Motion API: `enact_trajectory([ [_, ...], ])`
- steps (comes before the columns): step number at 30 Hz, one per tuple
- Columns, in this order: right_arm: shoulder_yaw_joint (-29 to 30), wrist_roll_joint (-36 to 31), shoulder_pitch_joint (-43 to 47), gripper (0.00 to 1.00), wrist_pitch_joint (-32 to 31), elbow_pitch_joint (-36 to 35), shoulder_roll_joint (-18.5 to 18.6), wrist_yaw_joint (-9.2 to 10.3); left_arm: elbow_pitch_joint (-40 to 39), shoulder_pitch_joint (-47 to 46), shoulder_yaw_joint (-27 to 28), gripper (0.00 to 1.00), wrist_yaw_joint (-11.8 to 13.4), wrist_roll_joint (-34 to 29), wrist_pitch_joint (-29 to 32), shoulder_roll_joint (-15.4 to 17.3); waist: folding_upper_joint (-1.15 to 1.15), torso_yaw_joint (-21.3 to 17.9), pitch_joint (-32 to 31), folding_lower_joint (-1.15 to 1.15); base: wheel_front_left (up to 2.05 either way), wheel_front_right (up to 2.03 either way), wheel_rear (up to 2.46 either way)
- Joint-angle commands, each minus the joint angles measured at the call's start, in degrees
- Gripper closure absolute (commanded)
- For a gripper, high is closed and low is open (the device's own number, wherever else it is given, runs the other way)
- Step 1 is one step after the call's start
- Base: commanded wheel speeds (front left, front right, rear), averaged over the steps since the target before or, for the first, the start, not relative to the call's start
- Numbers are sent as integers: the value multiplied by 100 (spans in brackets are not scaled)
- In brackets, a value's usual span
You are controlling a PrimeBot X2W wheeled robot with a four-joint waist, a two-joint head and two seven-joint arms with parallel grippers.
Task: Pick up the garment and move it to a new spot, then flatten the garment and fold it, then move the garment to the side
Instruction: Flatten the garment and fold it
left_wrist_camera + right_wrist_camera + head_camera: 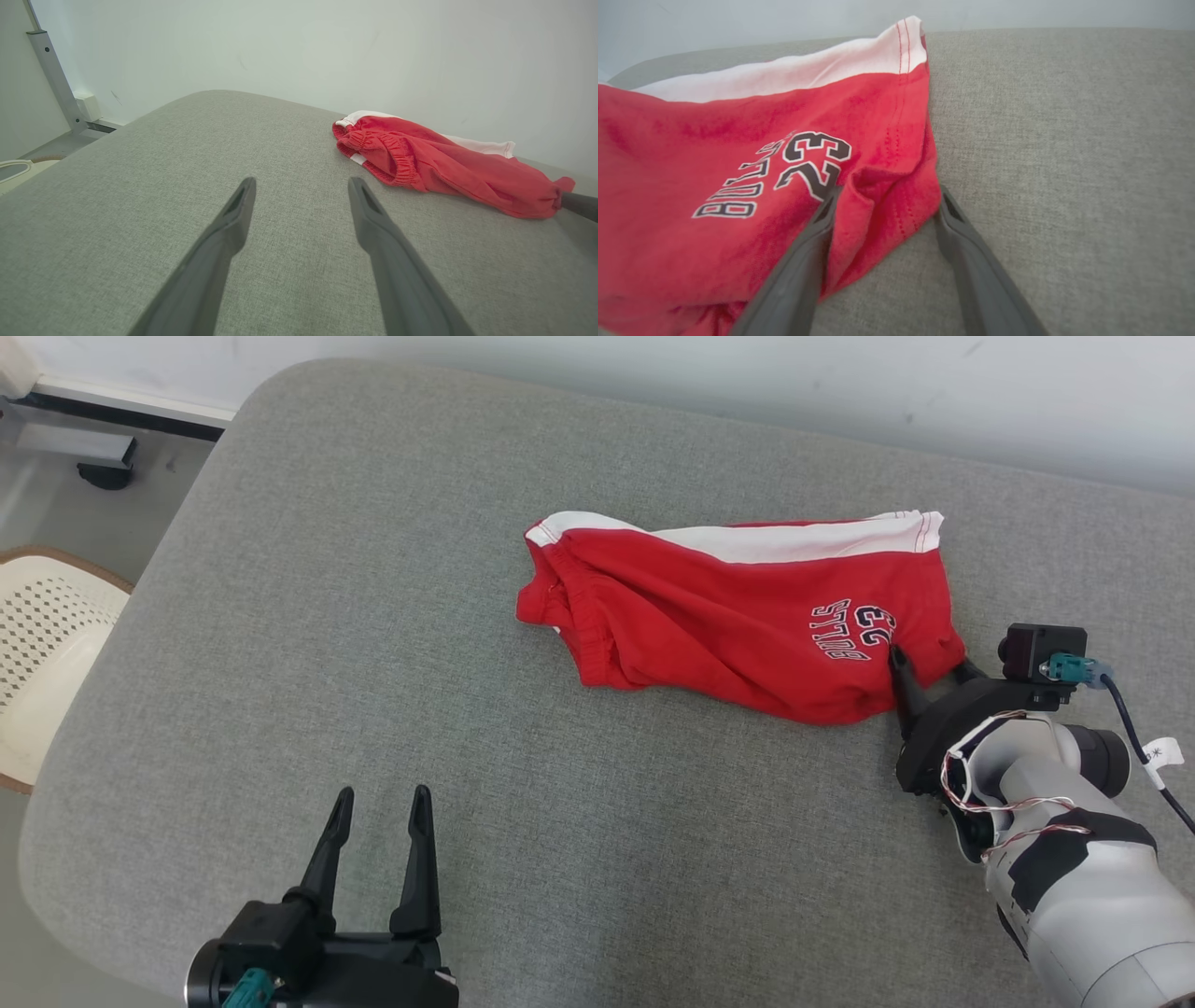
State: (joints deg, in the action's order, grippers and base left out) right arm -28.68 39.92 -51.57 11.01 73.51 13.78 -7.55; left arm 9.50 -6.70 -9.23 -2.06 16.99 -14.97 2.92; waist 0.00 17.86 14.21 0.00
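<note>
We see the garment [738, 616], red shorts with a white side band and a "BULLS 23" print, lying crumpled on the grey padded surface [373, 644]. It sits right of centre, toward the far edge by the pale wall [747, 392]. The elastic waistband end points to our left and the leg hem to our right. The white band runs along the far side.

Our right gripper [931, 660] is at the near right corner of the garment, by the hem. Its jaws stand wide apart and straddle a raised fold of red cloth. In the right wrist view one finger lies against the printed side just below the number, and the other sits just outside the hem over bare surface. Nothing is clamped. The inner finger probably touches the cloth, but blur makes that hard to confirm.

Our left gripper [384, 793] is raised at the near left, jaws spread wide with nothing between them. It is over bare fabric, well apart from the garment.

A cream perforated object [47, 635] sits beyond the surface's left edge.
</note>
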Motion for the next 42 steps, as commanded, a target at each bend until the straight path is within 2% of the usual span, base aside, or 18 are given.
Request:
enact_trajectory([
  [1, -5, -19, 105, 73, -63, 44, -48, 14, 10, -58, -13, 0, 1, 10, -24, -5, 0, 2, 2, 0, 0, 0, 0],
  [2, -17, -21, 127, 100, -74, 47, -66, 14, 22, -45, -15, 0, 9, 19, -24, -5, 0, -9, -9, 0, 0, 0, 0],
  [18, -30, 340, 647, 100, 246, -179, -182, 14, 271, 207, 125, 0, -87, -99, -24, -5, 0, -389, -622, 0, 0, 0, 0],
  [21, -45, 573, 1034, 100, 331, -541, -190, 14, 322, 319, 141, 0, -103, -97, -24, 0, 0, -397, -834, 0, 0, 0, 0],
  [28, -259, 844, 1972, 100, 408, -1371, 54, 15, 356, 627, 274, 0, -142, -185, -24, -1, 0, -520, -1140, 0, 0, 0, 0],
  [36, -175, 1235, 3043, 100, 419, -2277, 400, 15, 335, 816, 288, 0, -209, -250, -24, -1, 0, -655, -1331, 0, 0, 0, 0],
  [39, -154, 1254, 3240, 100, 420, -2421, 462, 15, 309, 827, 306, 0, -198, -240, -24, -2, 0, -710, -1350, 0, 0, 0, 0],
  [40, -139, 1242, 3360, 88, 410, -2509, 510, 15, 302, 866, 315, 0, -195, -247, -23, -2, 0, -775, -1349, 0, 0, 0, 0],
  [41, -139, 1242, 3360, 88, 410, -2509, 510, 15, 302, 866, 315, 0, -195, -247, -23, -2, 0, -775, -1349, 0, 0, 0, 0],
  [42, -118, 1223, 3383, 21, 411, -2540, 539, 15, 311, 871, 311, 0, -207, -259, -24, -2, 0, -796, -1344, 0, 0, 0, 0],
])
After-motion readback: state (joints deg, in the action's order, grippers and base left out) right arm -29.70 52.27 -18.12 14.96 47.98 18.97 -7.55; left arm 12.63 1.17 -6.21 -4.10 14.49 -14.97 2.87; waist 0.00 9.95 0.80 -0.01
